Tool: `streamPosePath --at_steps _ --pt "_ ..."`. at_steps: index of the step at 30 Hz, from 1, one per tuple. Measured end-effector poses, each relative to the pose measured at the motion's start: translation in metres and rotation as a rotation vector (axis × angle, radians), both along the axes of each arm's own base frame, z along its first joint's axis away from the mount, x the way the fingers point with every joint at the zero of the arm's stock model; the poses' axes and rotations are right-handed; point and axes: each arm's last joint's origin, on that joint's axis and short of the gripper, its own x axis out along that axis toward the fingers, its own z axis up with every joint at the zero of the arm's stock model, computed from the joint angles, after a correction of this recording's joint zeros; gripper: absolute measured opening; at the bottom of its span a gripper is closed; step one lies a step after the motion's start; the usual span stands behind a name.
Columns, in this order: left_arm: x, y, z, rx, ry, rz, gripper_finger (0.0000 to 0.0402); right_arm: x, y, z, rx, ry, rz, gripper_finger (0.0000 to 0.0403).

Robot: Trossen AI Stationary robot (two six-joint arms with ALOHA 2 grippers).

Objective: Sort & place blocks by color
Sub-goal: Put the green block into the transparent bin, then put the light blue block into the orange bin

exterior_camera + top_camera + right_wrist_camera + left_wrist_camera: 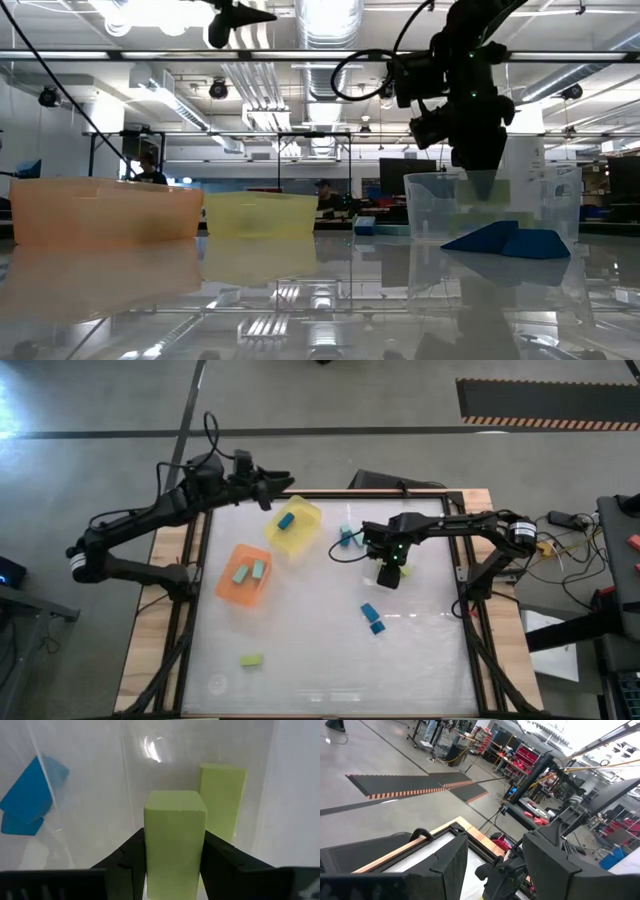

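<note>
Currently pinching: right end effector (175,865) on yellow-green rectangular block (175,840), above clear dish (480,215). Left end effector (495,865) spread beyond surface edge (330,493).

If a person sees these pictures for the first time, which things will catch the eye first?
Probably the right gripper, shut on a yellow-green rectangular block above a clear plastic container right of the table's middle, where a second yellow-green block already lies. Next, the translucent orange bin with two light teal blocks and the translucent yellow bin with one blue block, at centre-left.
</note>
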Motion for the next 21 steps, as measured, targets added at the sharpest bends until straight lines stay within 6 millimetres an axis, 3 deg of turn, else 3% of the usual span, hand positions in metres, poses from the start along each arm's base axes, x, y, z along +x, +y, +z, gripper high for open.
streamPosePath --at_steps 11,21 --pt "0.004 0.002 -0.003 -0.007 0.013 0.000 0.0173 0.004 -0.001 0.006 -0.007 -0.024 0.002 0.0183" --pt "0.004 0.002 -0.004 -0.055 0.001 0.001 0.0173 0.013 -0.004 0.026 -0.024 -0.076 0.001 0.0183"
